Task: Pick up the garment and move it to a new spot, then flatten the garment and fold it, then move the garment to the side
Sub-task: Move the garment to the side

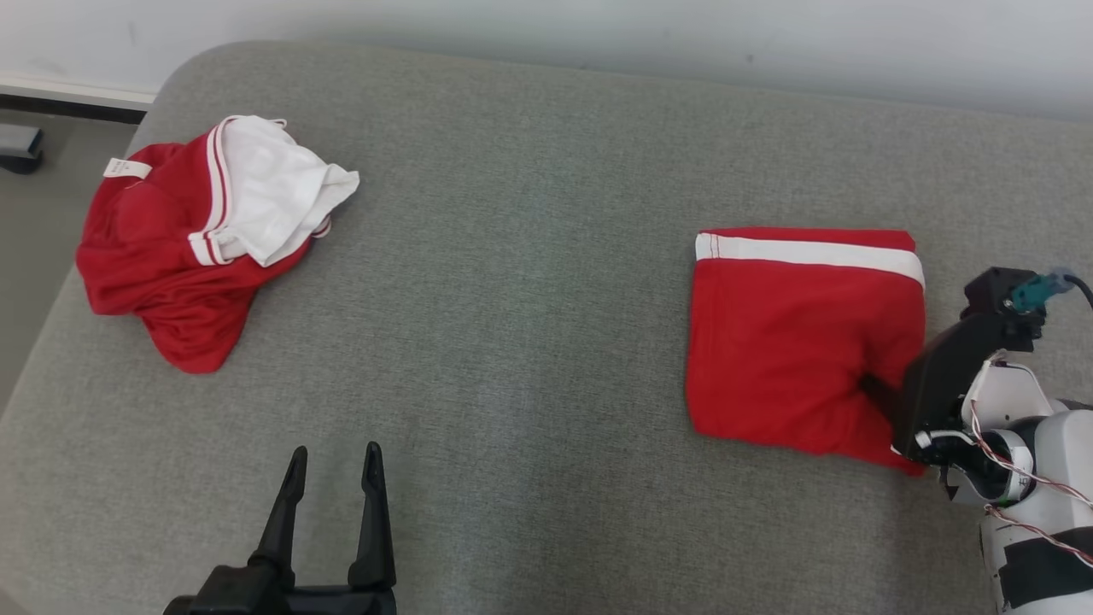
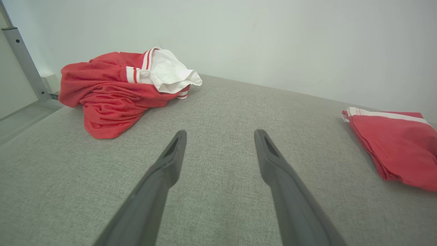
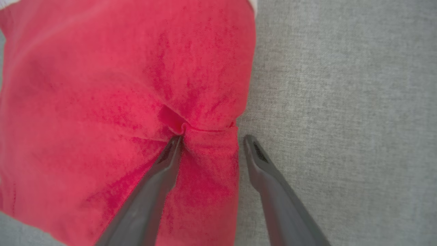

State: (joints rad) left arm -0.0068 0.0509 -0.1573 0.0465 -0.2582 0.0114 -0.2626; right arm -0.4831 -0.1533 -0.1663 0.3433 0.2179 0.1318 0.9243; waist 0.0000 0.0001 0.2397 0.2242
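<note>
Counting two garments and two grippers over the grey cushion [image 1: 529, 359]. Far left: one crumpled garment [image 1: 171, 256], red and white. Left gripper [image 1: 333, 474]: empty, fingers apart. Right: one folded garment [image 1: 803, 342], red. Right gripper [image 3: 211, 141]: fingers apart, straddling the folded garment's edge; in the head view its wrist hides the tips.

A bedroom-like room: grey fabric mattress [image 1: 529, 154] against a bare white wall [image 1: 649, 30].

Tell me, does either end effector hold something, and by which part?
Nothing is held. The right end effector stands open astride an edge of the folded red garment, one finger pressing the cloth. The left end effector is open, empty.
</note>
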